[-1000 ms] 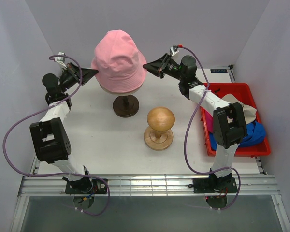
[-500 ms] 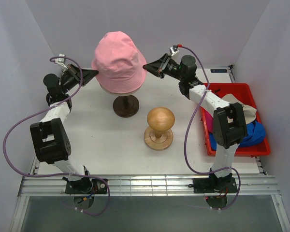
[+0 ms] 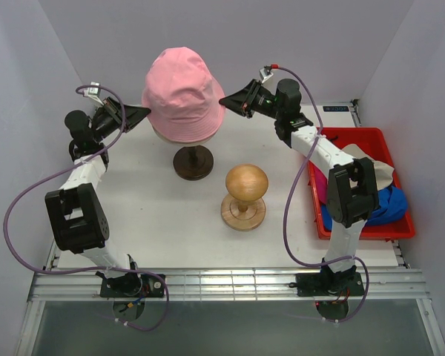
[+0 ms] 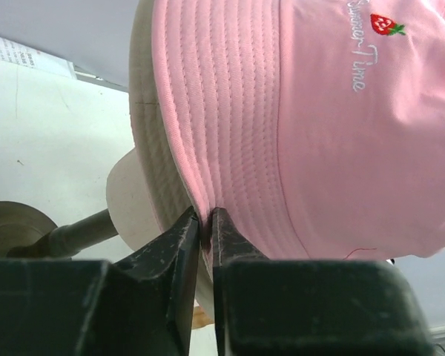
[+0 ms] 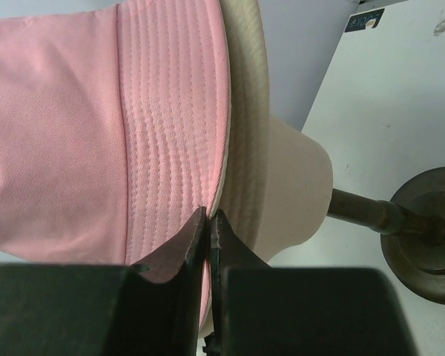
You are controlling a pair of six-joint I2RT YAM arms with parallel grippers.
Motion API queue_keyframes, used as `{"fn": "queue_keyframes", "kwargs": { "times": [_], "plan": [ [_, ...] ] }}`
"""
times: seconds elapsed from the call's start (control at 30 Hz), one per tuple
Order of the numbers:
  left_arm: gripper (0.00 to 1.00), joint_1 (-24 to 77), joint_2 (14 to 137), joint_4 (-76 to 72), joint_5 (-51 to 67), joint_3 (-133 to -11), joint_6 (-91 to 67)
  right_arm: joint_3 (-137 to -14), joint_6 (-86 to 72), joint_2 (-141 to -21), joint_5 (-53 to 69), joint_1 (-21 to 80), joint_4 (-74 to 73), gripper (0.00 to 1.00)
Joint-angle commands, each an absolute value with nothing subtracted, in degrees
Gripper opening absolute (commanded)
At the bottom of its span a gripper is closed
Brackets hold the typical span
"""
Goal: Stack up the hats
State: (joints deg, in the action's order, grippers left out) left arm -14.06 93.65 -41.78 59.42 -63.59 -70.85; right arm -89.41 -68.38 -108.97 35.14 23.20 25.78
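A light pink bucket hat (image 3: pixel 182 93) sits over a beige bucket hat (image 5: pixel 245 111) on a pale head form (image 5: pixel 297 193) at the back of the table. My left gripper (image 3: pixel 147 111) is at the pink brim's left edge. In the left wrist view its jaws (image 4: pixel 206 219) stand a narrow slit apart around that brim (image 4: pixel 208 133). My right gripper (image 3: pixel 222 100) is shut on the pink brim's right edge (image 5: pixel 170 148). A blue cap (image 3: pixel 389 204) and a magenta cap (image 3: pixel 320 189) lie in the red bin.
The head form stands on a dark round stand (image 3: pixel 193 163). A bare wooden head form (image 3: pixel 246 184) on a light round base stands at mid-table. The red bin (image 3: pixel 363 133) at the right edge also holds a pale fabric piece (image 3: pixel 372 167).
The left jaws have parted slightly at the pink brim. The right arm and the hat have shifted a little; the right grip is unchanged.
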Motion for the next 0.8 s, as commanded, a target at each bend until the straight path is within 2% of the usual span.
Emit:
{"fn": "queue_keyframes", "kwargs": {
  "times": [0.0,0.03,0.17,0.5,0.77],
  "plan": [
    [0.25,-15.1,91.0,-37.1,60.0,-65.3,-69.3,-92.1,-64.3,-111.4,36.5,21.7,17.5,0.08],
    [0.31,-15.4,90.8,-36.8,59.7,-65.7,-69.3,-92.7,-64.2,-111.6,36.7,21.7,17.1,0.08],
    [0.4,-16.3,89.7,-35.8,57.9,-66.2,-69.4,-95.4,-63.3,-112.3,37.2,21.7,15.2,0.08],
    [0.59,-17.8,91.4,-35.9,53.1,-70.1,-70.9,-102.9,-61.7,-116.1,40.4,21.7,11.4,0.09],
    [0.63,-17.6,98.0,-43.4,53.6,-74.3,-77.6,-108.4,-60.5,-119.0,42.1,21.7,8.7,0.1]
  ]
}}
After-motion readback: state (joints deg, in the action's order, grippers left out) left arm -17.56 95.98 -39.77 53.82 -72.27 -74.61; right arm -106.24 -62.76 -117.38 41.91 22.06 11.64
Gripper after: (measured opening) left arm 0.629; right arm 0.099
